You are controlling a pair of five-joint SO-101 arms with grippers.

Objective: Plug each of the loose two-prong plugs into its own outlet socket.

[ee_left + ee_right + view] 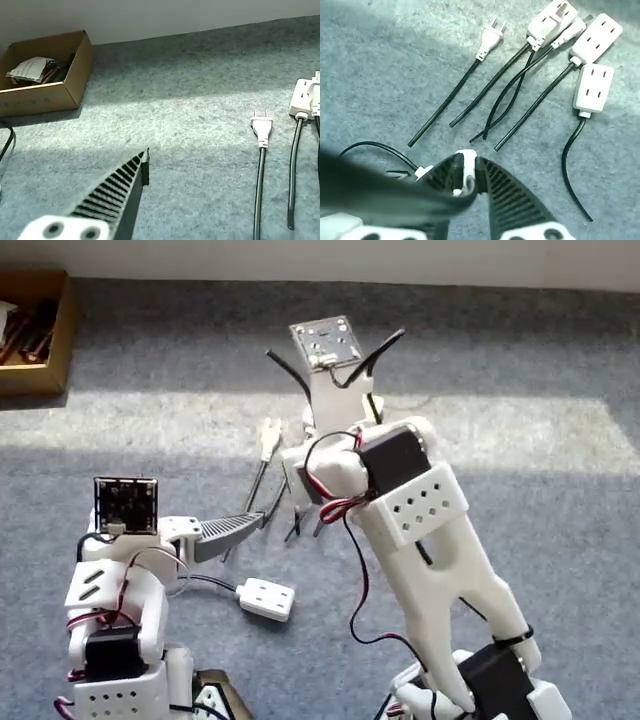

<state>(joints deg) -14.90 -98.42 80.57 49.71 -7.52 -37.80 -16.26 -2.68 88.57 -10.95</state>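
I seem to be in a small robotics lab or hobby room, indoors; the surface I work on is grey carpet (150,440), running back to a plain pale wall (150,15); an open cardboard box (35,97) of wires and scraps sits near that wall; sunlight crosses the carpet in a band.

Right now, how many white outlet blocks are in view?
4 white plastic outlet blocks. Three lie together: one with black cords plugged in, two empty beside it. The fourth lies apart by the left arm. Others may be hidden.
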